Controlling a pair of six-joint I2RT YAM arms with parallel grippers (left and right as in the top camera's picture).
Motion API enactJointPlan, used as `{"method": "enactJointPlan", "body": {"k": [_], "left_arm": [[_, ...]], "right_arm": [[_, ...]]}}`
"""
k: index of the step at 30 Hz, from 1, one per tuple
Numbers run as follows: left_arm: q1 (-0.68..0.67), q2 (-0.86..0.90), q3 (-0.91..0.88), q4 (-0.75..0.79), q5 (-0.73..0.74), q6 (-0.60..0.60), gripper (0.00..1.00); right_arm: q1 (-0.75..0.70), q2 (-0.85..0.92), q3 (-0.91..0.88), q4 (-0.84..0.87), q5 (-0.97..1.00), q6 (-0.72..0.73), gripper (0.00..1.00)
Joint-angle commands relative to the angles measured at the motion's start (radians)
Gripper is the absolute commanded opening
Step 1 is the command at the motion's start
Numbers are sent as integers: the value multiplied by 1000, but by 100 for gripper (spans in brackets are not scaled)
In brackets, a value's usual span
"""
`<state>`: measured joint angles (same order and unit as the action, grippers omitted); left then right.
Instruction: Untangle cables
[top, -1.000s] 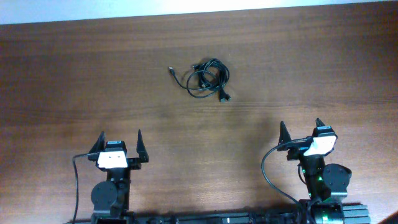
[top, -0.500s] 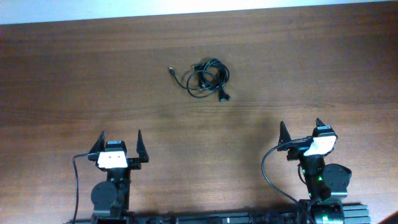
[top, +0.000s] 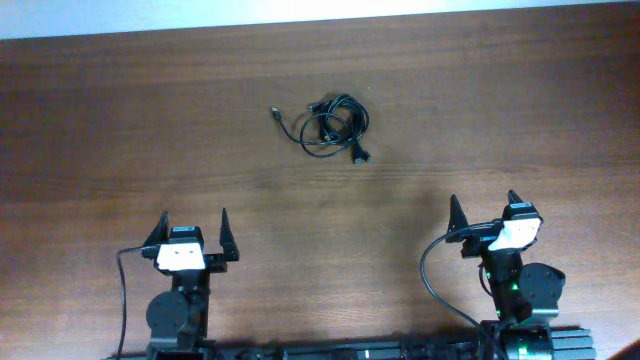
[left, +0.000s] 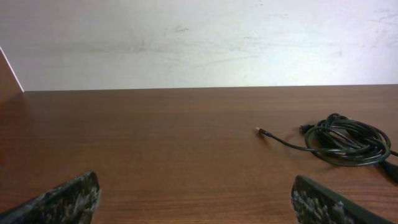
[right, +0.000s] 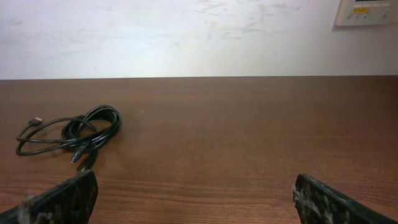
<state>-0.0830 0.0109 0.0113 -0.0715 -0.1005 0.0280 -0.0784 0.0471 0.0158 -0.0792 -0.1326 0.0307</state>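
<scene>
Lying bunched in a small knot on the wooden bench (top: 520, 110), the black cables (top: 335, 127) sat toward the middle of the far edge, well apart from the left pincer (top: 194, 224) and right pincer (top: 483, 206), both spread wide and empty by the near edge.

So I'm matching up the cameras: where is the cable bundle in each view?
Overhead: cable bundle in the upper middle.
Left wrist: the bundle sits at the right edge, mid-height.
Right wrist: the bundle sits at the left, mid-height.
Shared landmark: the stray plug end pokes out leftward from the bundle in all three.
</scene>
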Motion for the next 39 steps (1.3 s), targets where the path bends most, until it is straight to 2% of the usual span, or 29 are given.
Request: {"method": "enactJointPlan", "body": {"k": [1,10,15,18,23,30,36,39], "left_arm": [[-3,-5,-2,-5,7,14,99],[-3,-5,-2,-5,8,14,99],[-3,-5,4,-5,136,14,99],[-3,-5,47,-8,151,13,99],[-3,-5,141,-135,150,11,99],[-3,-4,165,-152,157,10,99],[-3,95,229,-150,176,10,99],[-3,188,282,-139,195,-39,99]], "right_arm": [[8,2,8,-24,-14,11,99],[8,2,8,-24,-14,11,99],[8,2,8,-24,-14,11,99],[8,2,8,-24,-14,11,99],[8,2,8,-24,-14,11,99],[8,2,8,-24,-14,11,99],[8,2,9,-24,-14,11,99],[8,2,9,-24,-14,11,99]]}}
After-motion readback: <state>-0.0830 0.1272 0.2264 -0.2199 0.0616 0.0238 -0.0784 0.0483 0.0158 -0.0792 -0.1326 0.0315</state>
